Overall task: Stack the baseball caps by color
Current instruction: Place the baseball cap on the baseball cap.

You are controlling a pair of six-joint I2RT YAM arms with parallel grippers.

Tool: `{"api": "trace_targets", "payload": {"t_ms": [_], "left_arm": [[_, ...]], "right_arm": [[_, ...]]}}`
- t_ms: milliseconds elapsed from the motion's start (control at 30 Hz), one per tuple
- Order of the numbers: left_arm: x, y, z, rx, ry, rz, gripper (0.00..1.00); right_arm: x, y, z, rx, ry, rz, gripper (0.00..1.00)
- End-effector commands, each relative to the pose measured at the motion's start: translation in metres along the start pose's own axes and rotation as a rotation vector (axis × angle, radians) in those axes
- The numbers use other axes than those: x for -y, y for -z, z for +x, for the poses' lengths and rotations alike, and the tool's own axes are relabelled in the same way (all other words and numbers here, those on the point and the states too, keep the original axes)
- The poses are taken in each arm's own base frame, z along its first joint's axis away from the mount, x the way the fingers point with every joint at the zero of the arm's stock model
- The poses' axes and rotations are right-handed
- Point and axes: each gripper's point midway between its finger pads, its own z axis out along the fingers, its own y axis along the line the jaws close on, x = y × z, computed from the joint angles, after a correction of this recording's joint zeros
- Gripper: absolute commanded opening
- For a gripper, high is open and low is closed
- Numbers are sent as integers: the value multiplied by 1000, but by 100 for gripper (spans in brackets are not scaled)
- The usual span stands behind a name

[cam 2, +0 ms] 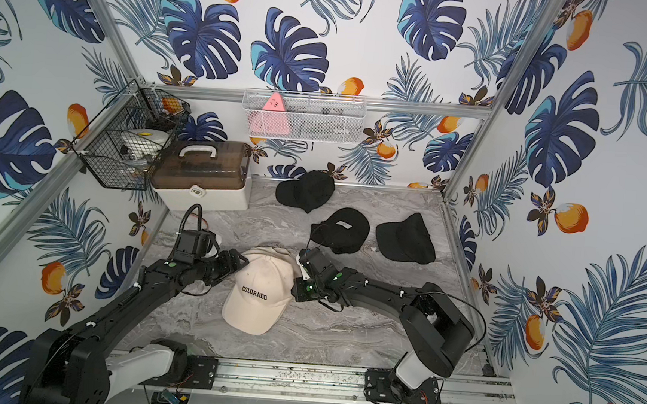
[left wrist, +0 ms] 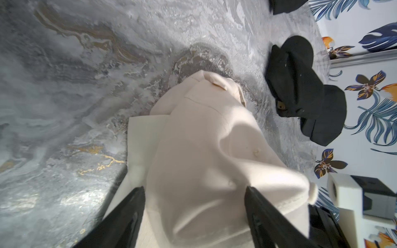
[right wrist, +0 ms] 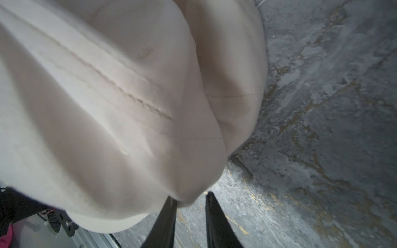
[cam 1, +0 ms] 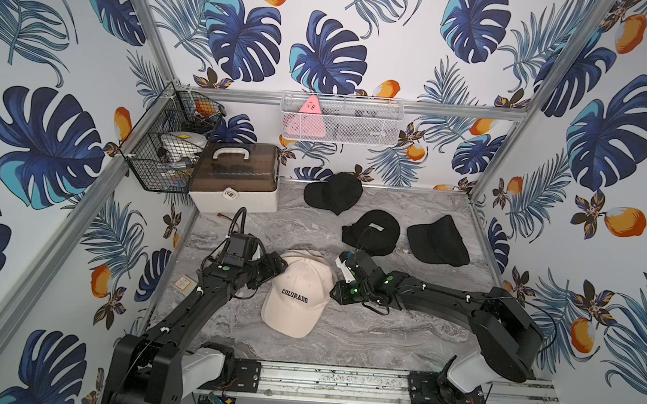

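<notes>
A: Cream caps [cam 1: 298, 291]?
B: Mid-table [cam 1: 363, 330], in one pile. "COLORADO" on top, brim toward the near edge. A second cream edge peeks out behind the crown. I can't count what is under it.
A: Black caps [cam 2: 341, 229]?
B: Three, back right, none stacked. Far cap [cam 1: 333, 192] by the wall, tagged cap [cam 1: 372, 231] nearer, right cap [cam 1: 438, 240] just beside it. The left wrist view clips a black one at the frame edge.
A: Left gripper [left wrist: 193, 189]?
B: At the pile's left. Jaws wide apart, crown between them. Whether they press the cloth is unclear.
A: Right gripper [right wrist: 190, 196]?
B: At the pile's right. Slim gap, table showing through it. Cloth covers one tip; the other finger [right wrist: 214, 216] shows clear. Pinching or free, I cannot tell. In both top views its finger ends show at the pile's right edge.
</notes>
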Motion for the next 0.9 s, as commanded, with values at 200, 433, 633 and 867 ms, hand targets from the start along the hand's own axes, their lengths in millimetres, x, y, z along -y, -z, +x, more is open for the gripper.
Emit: {"api": "trace_targets", "payload": {"t_ms": [200, 433, 633, 867], "left_arm": [[-7, -3, -7, 80, 21, -25, 82], [5, 0, -12, 140, 40, 74, 99], [-4, -9, -18, 164, 68, 39, 99], [-22, -30, 0, 123, 169, 43, 96]], "right_arm": [[-17, 38, -23, 122, -37, -56, 54], [-12, 43, -29, 179, -272, -94, 67], [-8, 19, -32, 169, -313, -92, 69], [25, -12, -37, 131, -349, -32, 68]]}}
